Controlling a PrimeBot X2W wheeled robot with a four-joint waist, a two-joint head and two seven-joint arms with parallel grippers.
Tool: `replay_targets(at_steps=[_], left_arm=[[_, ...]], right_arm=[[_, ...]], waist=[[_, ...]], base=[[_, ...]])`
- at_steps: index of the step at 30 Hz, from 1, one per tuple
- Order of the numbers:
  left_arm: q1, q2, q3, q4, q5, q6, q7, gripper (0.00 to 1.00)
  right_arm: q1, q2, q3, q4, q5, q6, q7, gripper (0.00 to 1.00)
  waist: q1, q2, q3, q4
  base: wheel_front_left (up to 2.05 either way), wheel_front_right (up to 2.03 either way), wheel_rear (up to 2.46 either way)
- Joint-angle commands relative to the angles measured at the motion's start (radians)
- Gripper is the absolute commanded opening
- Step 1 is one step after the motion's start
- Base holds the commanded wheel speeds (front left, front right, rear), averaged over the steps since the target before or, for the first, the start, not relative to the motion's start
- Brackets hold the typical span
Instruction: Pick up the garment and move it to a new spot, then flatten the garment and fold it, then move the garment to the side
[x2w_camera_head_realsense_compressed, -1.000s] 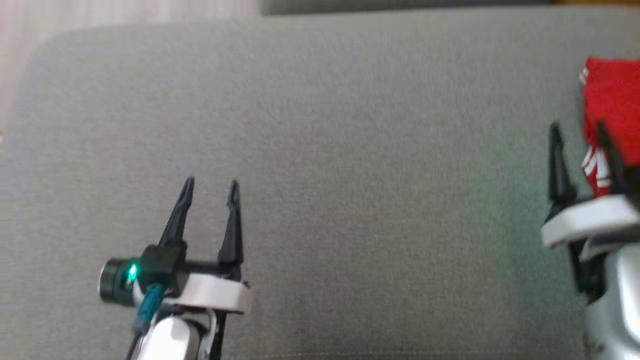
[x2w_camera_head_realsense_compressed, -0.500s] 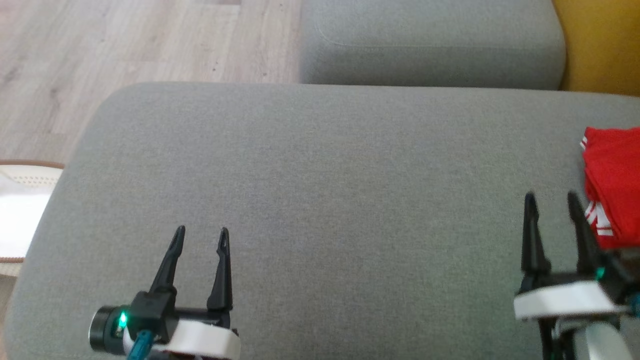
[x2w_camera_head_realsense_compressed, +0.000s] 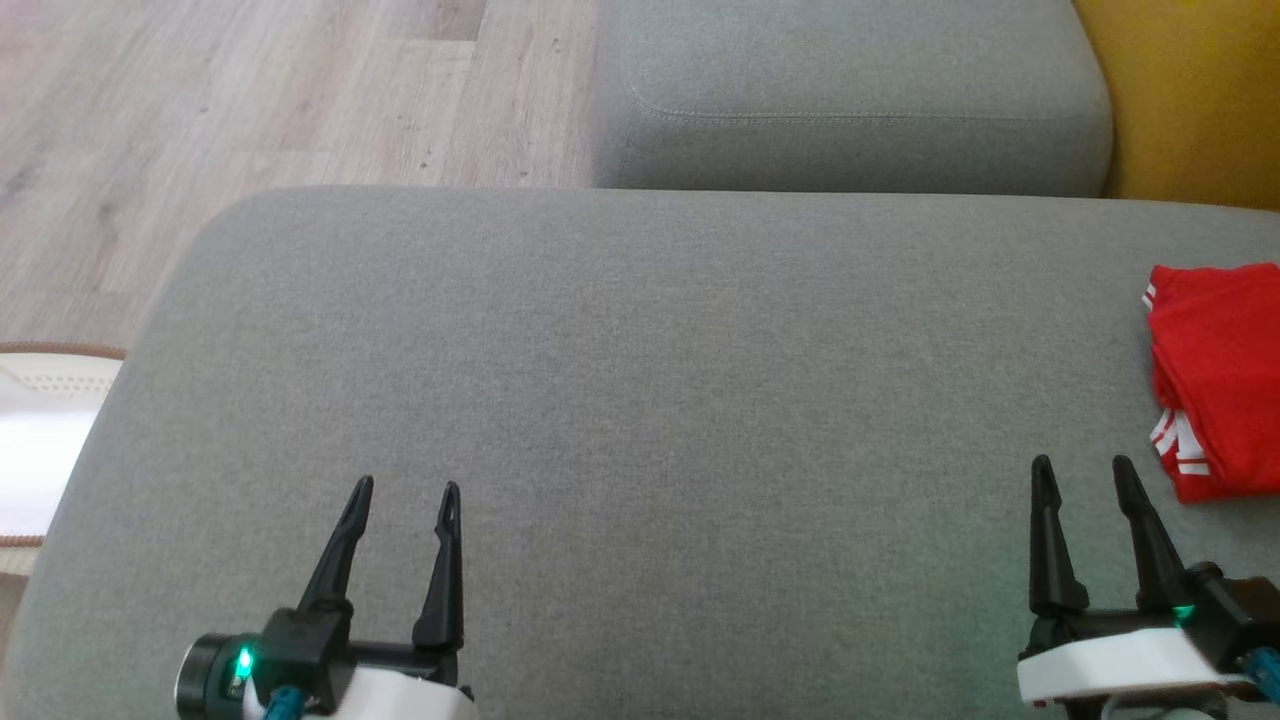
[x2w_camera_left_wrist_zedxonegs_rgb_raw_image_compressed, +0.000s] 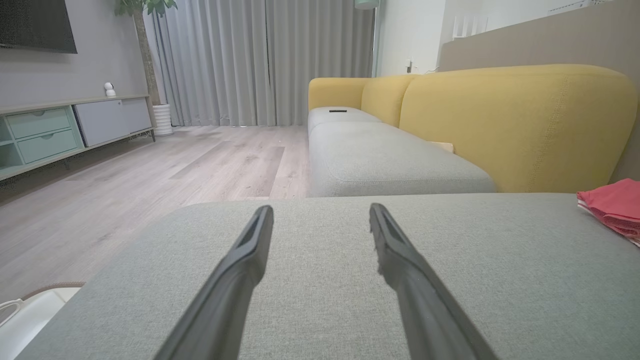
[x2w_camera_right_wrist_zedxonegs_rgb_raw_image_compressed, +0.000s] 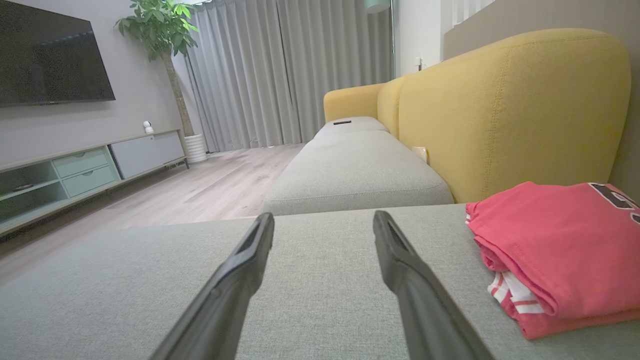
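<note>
— Jaws first: left jaws wide apart, nothing between them, low over the near part of the grey seat cushion (x2w_camera_head_realsense_compressed: 640, 400); right jaws likewise spread fully and empty, just beside the red garment (x2w_camera_head_realsense_compressed: 1215, 380), on its left, not touching it.

— Agreed; and the garment itself?

— Folded into a compact stack, lying at the right end of the cushion, close to the yellow backrest (x2w_camera_right_wrist_zedxonegs_rgb_raw_image_compressed: 515, 110); well apart from the left jaws.

— Looks like the last step, then: garment already folded and set to the side, only the clearing-off left. How to do that well?

— With both pairs open, raise straight up off the cushion before swinging anywhere; avoid sweeping the right fingertips rightward, or risk catching the rounded fold and dragging the layers apart; for any final nudge, press flat on top rather than pinching a single layer.

— Pointing which way?

— Rounded fold edge toward the open middle of the cushion; white-striped trim (x2w_camera_right_wrist_zedxonegs_rgb_raw_image_compressed: 510, 292) peeking out at the near left corner, under the top layer; dark lettering (x2w_camera_right_wrist_zedxonegs_rgb_raw_image_compressed: 612, 195) face-up on the far right part.

— Long axis?

— Hard to settle; right side cut off by the frame edge; judging by the part visible from the head camera, probably running away from the robot, alongside the backrest; roughly square to the cushion's edges.
</note>
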Motion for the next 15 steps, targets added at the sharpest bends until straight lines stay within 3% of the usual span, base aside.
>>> replay_targets(at_steps=[1,6,7,15], left_arm=[[-0.038,-0.005,0.035,-0.032,0.007,-0.003,-0.006,1.00],[-0.039,-0.005,0.034,-0.028,0.011,-0.002,-0.006,1.00],[0.000,0.000,0.002,0.003,0.000,-0.003,0.000,0.00],[0.006,0.004,0.009,0.059,-0.075,-0.006,0.010,0.00]], right_arm=[[-0.038,-0.007,0.023,-0.028,0.007,0.007,-0.011,1.00],[-0.039,-0.007,0.024,-0.030,0.012,0.007,-0.011,1.00],[0.000,0.000,0.001,0.000,0.009,0.000,0.000,0.00],[0.005,0.000,0.002,0.058,0.073,0.000,0.018,0.00]], waist=[[0.0001,0.0000,-0.002,-0.002],[0.0001,0.0000,-0.003,-0.001],[0.0001,0.0000,-0.003,-0.001],[0.0001,0.0000,0.000,-0.006]], base=[[0.00,0.00,0.00],[0.00,0.00,0.00],[0.00,0.00,0.00],[0.00,0.00,0.00]])
